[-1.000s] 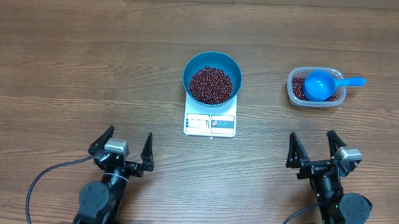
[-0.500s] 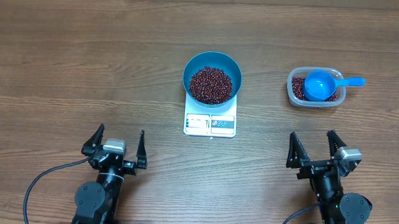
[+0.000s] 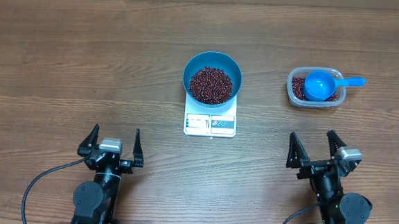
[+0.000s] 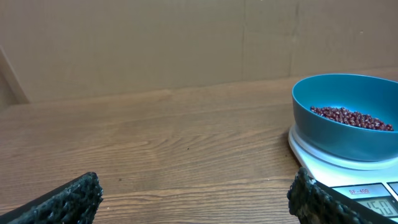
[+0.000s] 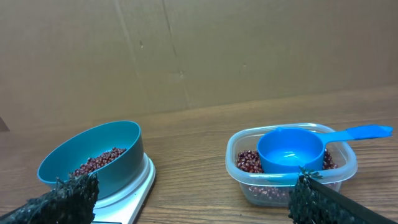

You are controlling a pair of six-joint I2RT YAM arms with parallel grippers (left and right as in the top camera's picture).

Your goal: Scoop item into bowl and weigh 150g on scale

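Sitting on the scale (image 3: pixel 210 124) at mid-worktop (image 3: pixel 85 56), the bowl (image 3: pixel 235 71) carries a good heap of beans (image 3: pixel 211 85) (readout too small to read), the scoop (image 3: pixel 319 85) lies in the tub (image 3: pixel 290 88), and the left fingers (image 3: pixel 136 141) and right fingers (image 3: pixel 292 149) gape wide, empty, so scooping looks finished.

A: Where's the blue bowl (image 3: pixel 213 77)?
B: Upright on the white scale (image 3: pixel 210 124), ahead of the left gripper (image 3: pixel 114 136) and to its right, ahead-left of the right gripper (image 3: pixel 312 141).
A: And the beans (image 3: pixel 211 85)?
B: A dark red-brown heap inside the bowl, well below its rim.
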